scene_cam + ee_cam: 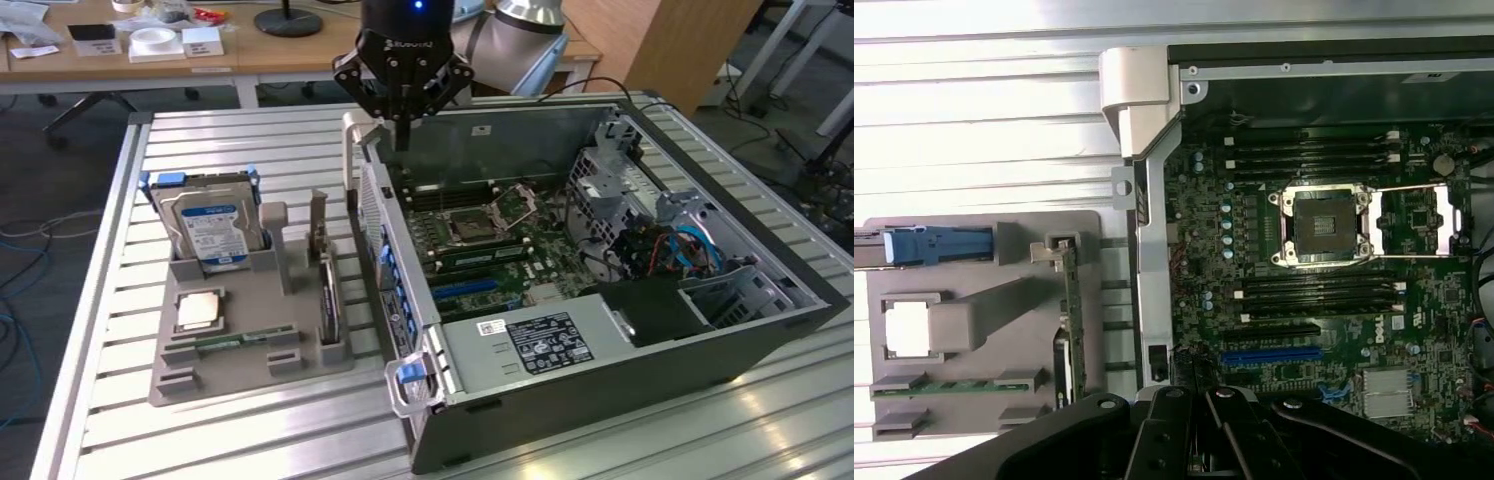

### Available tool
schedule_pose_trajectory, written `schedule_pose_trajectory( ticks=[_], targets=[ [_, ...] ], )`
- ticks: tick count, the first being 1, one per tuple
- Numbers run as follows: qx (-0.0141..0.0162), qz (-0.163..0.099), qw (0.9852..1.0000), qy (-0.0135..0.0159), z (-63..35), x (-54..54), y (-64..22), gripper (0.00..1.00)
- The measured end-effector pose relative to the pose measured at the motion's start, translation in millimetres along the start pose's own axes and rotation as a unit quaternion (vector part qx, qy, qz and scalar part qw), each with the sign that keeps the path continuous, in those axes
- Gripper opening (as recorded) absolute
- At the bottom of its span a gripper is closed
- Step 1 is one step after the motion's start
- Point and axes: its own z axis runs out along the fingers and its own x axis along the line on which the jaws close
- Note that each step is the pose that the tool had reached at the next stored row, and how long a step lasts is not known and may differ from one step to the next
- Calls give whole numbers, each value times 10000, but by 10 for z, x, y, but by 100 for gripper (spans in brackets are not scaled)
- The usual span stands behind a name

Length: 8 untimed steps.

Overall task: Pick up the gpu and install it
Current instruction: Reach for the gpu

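The gpu (328, 292) stands on edge in the grey holder (180, 385), its silver end bracket pointing toward the far side of the table. In the wrist view the gpu (1069, 325) shows as a thin green strip beside the case wall. My gripper (398, 133) hangs shut with nothing in it, above the far corner of the open computer case (601, 350) on the exterior view's left. It is well above the gpu and farther back than it. In the wrist view the gripper (1204, 440) has its dark fingers together over the motherboard's edge.
The holder also carries a silver hard drive (207, 225) with a blue-white label, a square processor (200, 310) and a RAM stick (234, 340). The motherboard has a blue slot (1272, 355) and an open processor socket (1322, 225). Desks stand behind the slatted table (240, 140).
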Motion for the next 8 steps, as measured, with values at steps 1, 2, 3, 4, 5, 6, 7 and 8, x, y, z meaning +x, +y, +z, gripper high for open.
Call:
schedule_pose_trajectory(
  ticks=[1, 2, 3, 4, 5, 6, 7, 8],
  targets=[
    [0, 0, 10000, 0, 0, 4, 0, 14],
    [0, 0, 10000, 0, 0, 7, 0, 14],
    [0, 0, 10000, 0, 0, 10, -1, 14],
    [0, 0, 10000, 0, -1, 13, -1, 14],
    [0, 0, 10000, 0, -1, 17, -1, 14],
    [0, 0, 10000, 0, -1, 20, -1, 14],
    [1, 0, 10000, 0, -1, 24, -1, 14],
    [0, 0, 10000, 0, -1, 28, -2, 14]
  ],
)
